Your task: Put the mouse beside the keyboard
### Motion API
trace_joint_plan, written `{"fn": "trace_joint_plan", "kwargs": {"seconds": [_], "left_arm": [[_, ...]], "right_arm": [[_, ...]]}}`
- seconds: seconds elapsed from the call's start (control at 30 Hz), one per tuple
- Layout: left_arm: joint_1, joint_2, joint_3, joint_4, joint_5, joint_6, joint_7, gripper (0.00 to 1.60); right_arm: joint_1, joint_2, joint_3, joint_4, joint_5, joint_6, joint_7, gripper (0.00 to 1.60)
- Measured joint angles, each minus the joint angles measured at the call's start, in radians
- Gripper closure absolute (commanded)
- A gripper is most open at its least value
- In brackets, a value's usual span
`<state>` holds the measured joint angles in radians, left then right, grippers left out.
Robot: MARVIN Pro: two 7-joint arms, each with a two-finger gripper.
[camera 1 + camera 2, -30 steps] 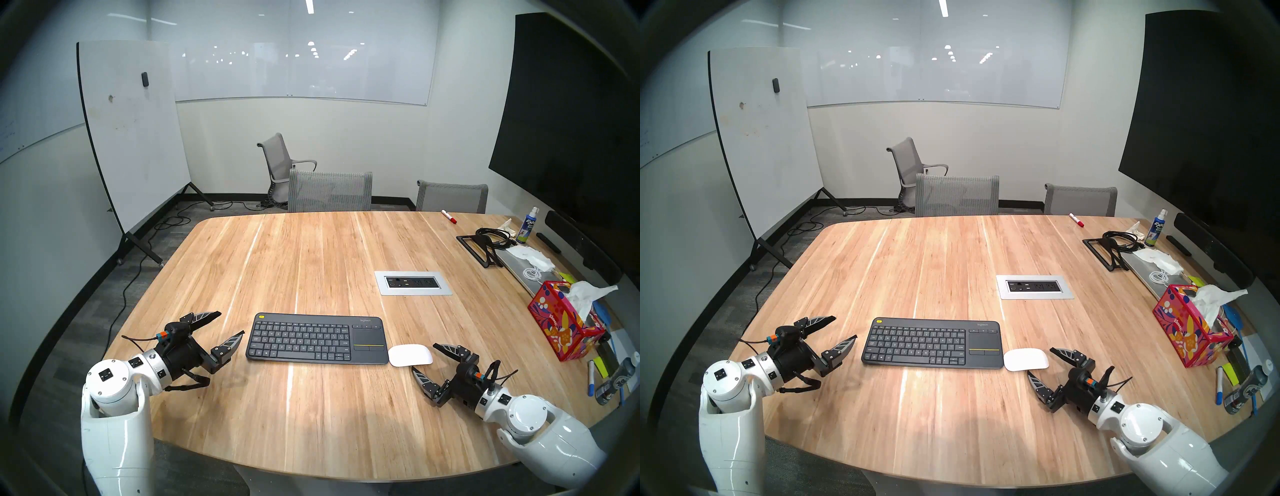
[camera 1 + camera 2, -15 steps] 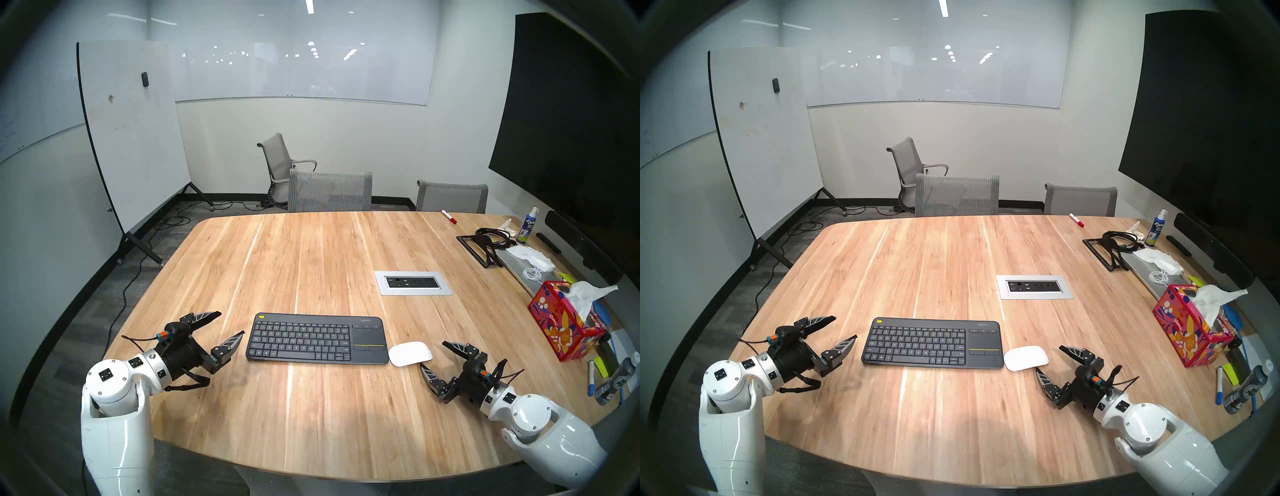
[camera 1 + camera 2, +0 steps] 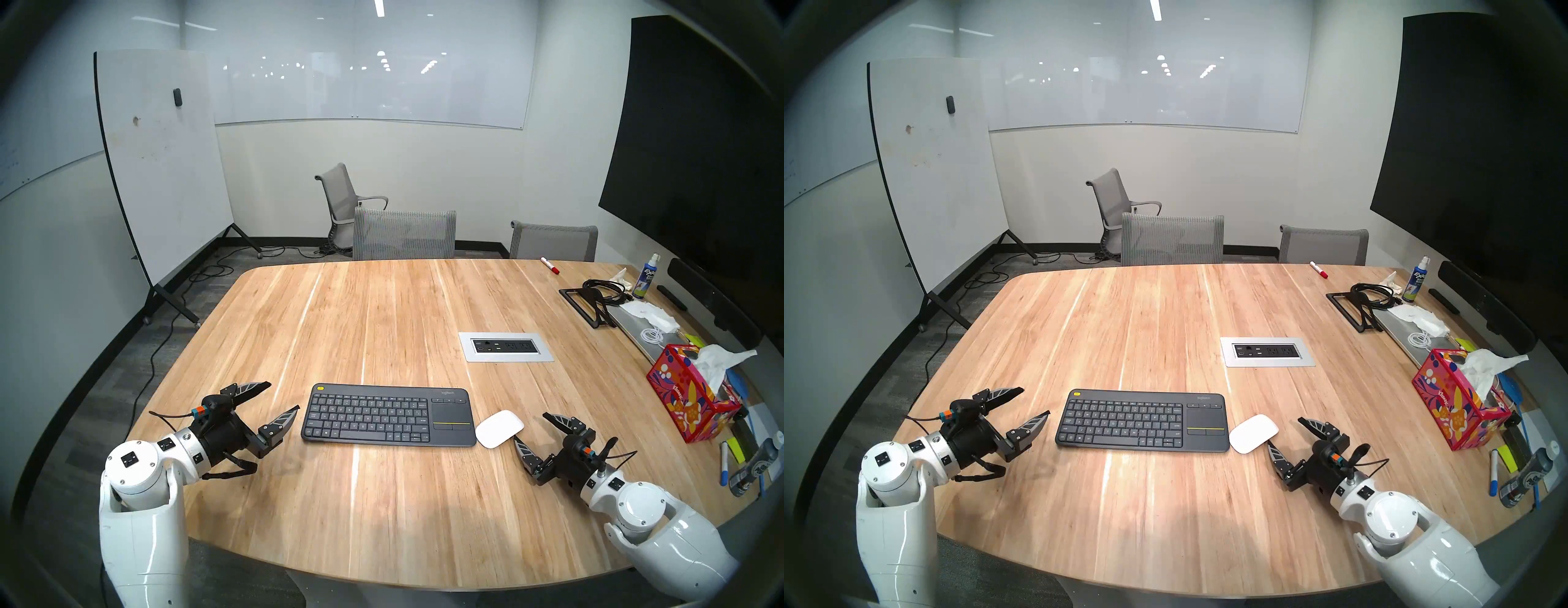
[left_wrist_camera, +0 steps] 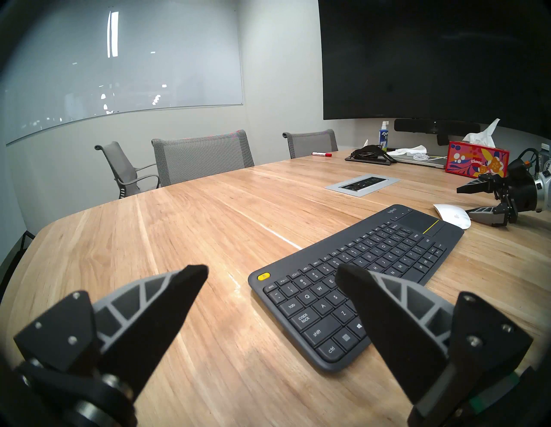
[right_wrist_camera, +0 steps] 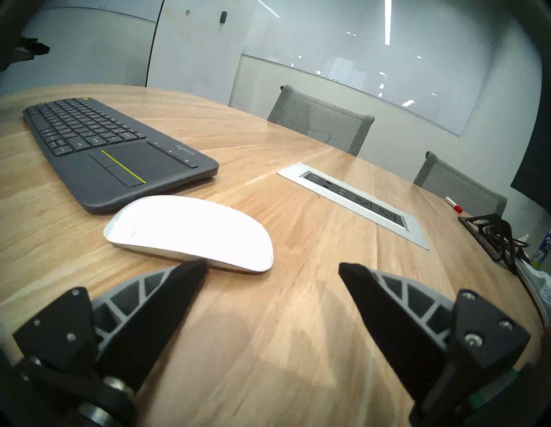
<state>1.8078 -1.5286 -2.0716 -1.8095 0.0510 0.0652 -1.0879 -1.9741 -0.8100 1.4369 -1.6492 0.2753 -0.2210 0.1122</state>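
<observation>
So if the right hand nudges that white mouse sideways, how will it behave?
The mouse looks glossy and low-domed, but an open finger would probably catch its edge rather than skate up over it. It lies flat on the smooth table, so it likely slides or pivots, not rolls. It seems rigid.

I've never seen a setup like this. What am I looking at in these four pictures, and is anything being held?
A two-armed robot sits at a wooden table. Two nearly identical pictures come from its head; the other two from cameras on each wrist, with that arm's fingers at the bottom. On the table lie a dark keyboard and a white mouse right beside its touchpad end, plus a power outlet panel and a tissue box. The left gripper and right gripper have open jaws; nothing is held, though one right finger is at the mouse's edge.
</observation>
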Motion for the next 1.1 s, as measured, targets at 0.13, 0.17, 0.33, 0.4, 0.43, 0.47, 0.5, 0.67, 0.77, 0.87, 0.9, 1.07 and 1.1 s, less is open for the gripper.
{"fn": "trace_joint_plan", "kwargs": {"seconds": [0.13,0.17,0.33,0.4,0.43,0.47,0.5,0.67,0.77,0.87,0.9,1.07,1.1], "left_arm": [[0.0,0.0,0.0,0.0,0.0,0.0,0.0,0.0],[0.0,0.0,0.0,0.0,0.0,0.0,0.0,0.0],[0.0,0.0,0.0,0.0,0.0,0.0,0.0,0.0],[0.0,0.0,0.0,0.0,0.0,0.0,0.0,0.0],[0.0,0.0,0.0,0.0,0.0,0.0,0.0,0.0],[0.0,0.0,0.0,0.0,0.0,0.0,0.0,0.0],[0.0,0.0,0.0,0.0,0.0,0.0,0.0,0.0],[0.0,0.0,0.0,0.0,0.0,0.0,0.0,0.0],[0.0,0.0,0.0,0.0,0.0,0.0,0.0,0.0],[0.0,0.0,0.0,0.0,0.0,0.0,0.0,0.0],[0.0,0.0,0.0,0.0,0.0,0.0,0.0,0.0],[0.0,0.0,0.0,0.0,0.0,0.0,0.0,0.0],[0.0,0.0,0.0,0.0,0.0,0.0,0.0,0.0]], "right_arm": [[0.022,-0.011,-0.016,0.003,-0.01,0.013,-0.012,0.0],[0.027,-0.014,-0.019,0.004,-0.013,0.015,-0.015,0.0],[0.046,-0.028,-0.034,0.007,-0.028,0.024,-0.036,0.0],[0.051,-0.034,-0.039,0.007,-0.034,0.027,-0.045,0.0],[0.053,-0.036,-0.041,0.007,-0.037,0.028,-0.05,0.0],[0.054,-0.038,-0.042,0.007,-0.039,0.029,-0.054,0.0],[0.055,-0.04,-0.043,0.006,-0.041,0.03,-0.058,0.0],[0.055,-0.045,-0.049,0.001,-0.054,0.034,-0.078,0.0],[0.055,-0.048,-0.053,-0.002,-0.066,0.035,-0.092,0.0],[0.056,-0.051,-0.058,-0.004,-0.077,0.035,-0.105,0.0],[0.056,-0.053,-0.059,-0.005,-0.079,0.036,-0.109,0.0],[0.041,-0.054,-0.062,-0.024,-0.087,0.043,-0.126,0.0],[0.032,-0.052,-0.06,-0.031,-0.088,0.043,-0.13,0.0]]}}
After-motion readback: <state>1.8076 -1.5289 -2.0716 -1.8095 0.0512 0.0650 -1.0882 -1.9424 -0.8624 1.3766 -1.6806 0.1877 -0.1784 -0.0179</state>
